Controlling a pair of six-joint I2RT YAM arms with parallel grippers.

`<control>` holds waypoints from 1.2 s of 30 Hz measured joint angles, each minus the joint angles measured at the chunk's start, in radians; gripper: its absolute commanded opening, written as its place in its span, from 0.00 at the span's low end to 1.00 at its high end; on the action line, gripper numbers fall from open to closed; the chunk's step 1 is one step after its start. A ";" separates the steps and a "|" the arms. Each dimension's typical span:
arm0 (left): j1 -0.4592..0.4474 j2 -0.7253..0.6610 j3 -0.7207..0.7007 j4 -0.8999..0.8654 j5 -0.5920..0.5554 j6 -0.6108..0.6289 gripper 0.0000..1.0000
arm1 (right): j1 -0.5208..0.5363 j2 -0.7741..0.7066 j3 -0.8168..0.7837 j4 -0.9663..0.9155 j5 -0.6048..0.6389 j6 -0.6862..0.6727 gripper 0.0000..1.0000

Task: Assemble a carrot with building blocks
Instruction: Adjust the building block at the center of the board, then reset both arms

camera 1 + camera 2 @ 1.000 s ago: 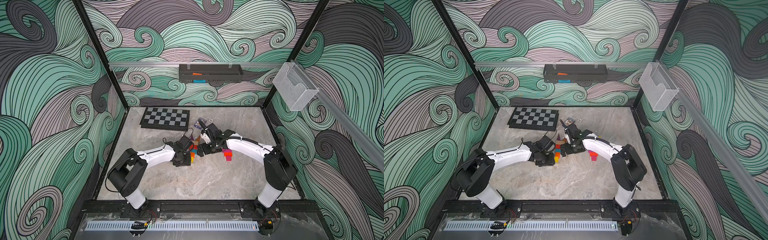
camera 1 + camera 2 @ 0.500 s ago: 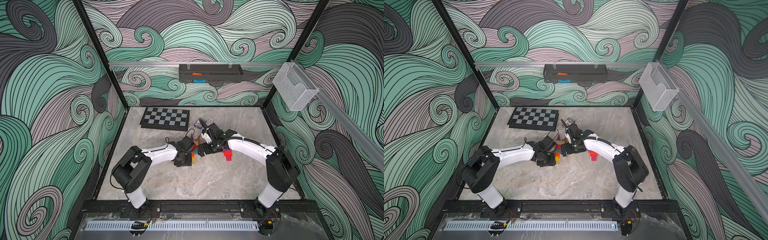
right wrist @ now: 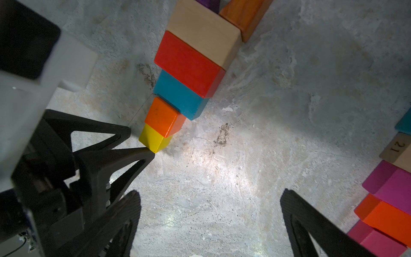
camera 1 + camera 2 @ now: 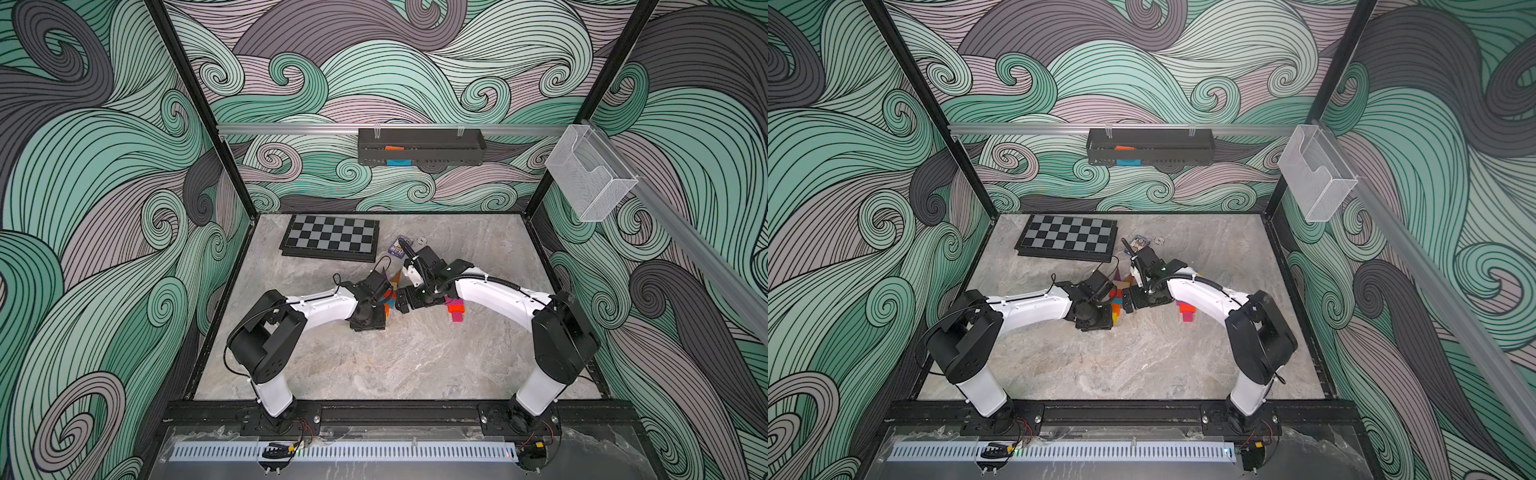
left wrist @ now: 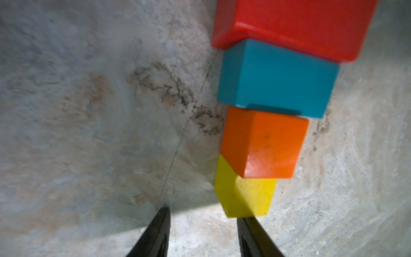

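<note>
Since a second ago my left arm (image 4: 320,305) has swung its elbow a little inward, though the left gripper (image 5: 203,213) has kept its place at the narrow end of the block row, and the right arm (image 4: 494,297) has hardly stirred. The left jaws stand apart with only bare table (image 5: 89,111) between them, clamping nothing. One fingertip (image 5: 245,224) touches the near corner of the yellow block (image 5: 249,198), the piece closest to that hand. Outward from the fingers, each touching the next in a widening line flat on the table, come the orange cube (image 5: 264,142), the teal block (image 5: 275,77), the red block (image 5: 293,24) and the beige block (image 3: 206,33). Past that a brown-orange block (image 3: 244,15) lies askew beside a purple sliver (image 3: 210,3). The right gripper (image 3: 210,191) hangs alongside this row, jaws spread wide and empty. Off to its outer side sits a second tapering row of pink and orange blocks, with a numbered beige piece (image 3: 398,151) beyond. Farthest from both hands lie the small purple box (image 4: 397,246) and the chessboard (image 4: 330,241).
</note>
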 measured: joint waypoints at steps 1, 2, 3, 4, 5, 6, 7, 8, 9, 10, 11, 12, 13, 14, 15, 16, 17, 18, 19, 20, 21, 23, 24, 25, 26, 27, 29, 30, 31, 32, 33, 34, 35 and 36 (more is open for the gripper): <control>0.000 0.002 0.002 0.001 -0.002 0.001 0.50 | 0.000 0.000 0.000 0.000 0.000 0.000 0.99; 0.000 0.003 0.004 0.001 -0.004 0.001 0.50 | 0.000 0.000 0.000 0.000 0.000 0.000 0.99; 0.000 0.004 0.005 0.000 -0.006 0.002 0.50 | 0.000 0.000 0.000 0.000 0.000 0.000 0.99; 0.000 0.004 0.005 0.001 -0.008 0.003 0.50 | 0.000 0.000 0.000 0.000 0.000 0.000 0.99; 0.000 0.004 0.005 0.000 -0.009 0.004 0.50 | 0.000 0.000 0.000 0.000 0.000 0.000 0.99; 0.000 0.004 0.005 0.000 -0.009 0.005 0.50 | 0.000 0.000 0.000 0.000 0.000 0.000 0.99; 0.000 0.004 0.005 0.000 -0.009 0.005 0.51 | 0.000 0.000 0.000 0.000 0.000 -0.001 0.99; 0.000 0.004 0.005 0.000 -0.010 0.006 0.51 | 0.000 0.000 0.000 0.000 0.000 -0.002 0.99; 0.000 0.004 0.005 0.000 -0.010 0.007 0.51 | 0.000 0.000 0.000 0.000 0.000 -0.003 0.99; 0.000 0.004 0.005 0.000 -0.011 0.008 0.51 | 0.000 0.000 0.000 0.000 -0.001 -0.003 0.99; 0.000 0.004 0.005 -0.001 -0.011 0.008 0.52 | 0.000 0.000 0.000 0.000 -0.001 -0.003 0.99; 0.000 0.004 0.005 -0.003 -0.012 0.008 0.53 | 0.000 0.000 0.000 0.000 -0.001 -0.003 0.99; 0.000 0.003 0.005 -0.005 -0.013 0.009 0.54 | 0.000 0.000 0.000 0.000 -0.001 -0.003 0.99; 0.000 0.002 0.005 -0.007 -0.014 0.009 0.55 | 0.000 0.000 0.000 0.000 -0.001 -0.003 0.99; -0.001 0.000 0.005 -0.011 -0.015 0.009 0.55 | 0.000 0.000 0.000 0.000 -0.002 -0.003 0.99; -0.001 -0.001 0.005 -0.016 -0.016 0.009 0.56 | 0.000 -0.001 0.000 0.000 -0.002 -0.003 0.99; -0.001 -0.002 0.005 -0.019 -0.017 0.009 0.56 | 0.000 -0.002 0.000 0.000 -0.002 -0.003 0.99; -0.001 -0.005 0.005 -0.022 -0.018 0.009 0.57 | 0.000 -0.004 0.000 0.000 -0.002 -0.003 0.98; -0.001 -0.008 0.005 -0.027 -0.019 0.010 0.58 | 0.000 -0.008 0.000 0.000 -0.002 -0.003 0.99; -0.001 -0.013 0.005 -0.030 -0.019 0.010 0.59 | 0.000 -0.011 0.000 0.000 -0.002 -0.003 0.98; -0.001 -0.021 0.005 -0.035 -0.022 0.011 0.60 | 0.000 -0.015 0.000 0.000 -0.002 -0.003 0.99; -0.002 -0.039 0.005 -0.043 -0.027 0.013 0.61 | 0.000 -0.023 0.000 0.000 -0.002 -0.003 0.99; -0.002 -0.051 0.005 -0.048 -0.031 0.014 0.62 | 0.000 -0.028 0.000 -0.001 -0.002 -0.004 0.99; -0.002 -0.067 0.005 -0.054 -0.037 0.018 0.63 | 0.000 -0.034 0.002 -0.003 -0.002 -0.004 0.99; -0.002 -0.082 0.005 -0.062 -0.044 0.021 0.64 | 0.000 -0.037 0.006 -0.010 -0.002 -0.006 0.99; -0.002 -0.099 0.008 -0.076 -0.054 0.026 0.64 | 0.000 -0.040 0.014 -0.018 -0.002 -0.008 0.99; -0.002 -0.135 0.029 -0.116 -0.079 0.040 0.67 | -0.002 -0.052 0.035 -0.037 0.000 -0.015 0.99; -0.002 -0.152 0.045 -0.135 -0.092 0.048 0.70 | -0.005 -0.061 0.047 -0.050 0.002 -0.019 0.99; -0.001 -0.171 0.064 -0.154 -0.108 0.057 0.72 | -0.007 -0.071 0.059 -0.062 0.005 -0.023 0.99; 0.000 -0.194 0.082 -0.169 -0.124 0.068 0.75 | -0.013 -0.087 0.071 -0.074 0.010 -0.030 0.99; 0.003 -0.220 0.099 -0.182 -0.144 0.080 0.77 | -0.021 -0.105 0.081 -0.084 0.013 -0.034 0.99; 0.007 -0.245 0.111 -0.192 -0.159 0.087 0.80 | -0.031 -0.127 0.085 -0.089 0.018 -0.036 0.99; 0.013 -0.278 0.118 -0.200 -0.176 0.101 0.82 | -0.048 -0.157 0.085 -0.093 0.024 -0.037 0.99; 0.023 -0.313 0.121 -0.206 -0.192 0.113 0.86 | -0.068 -0.186 0.085 -0.100 0.029 -0.037 0.99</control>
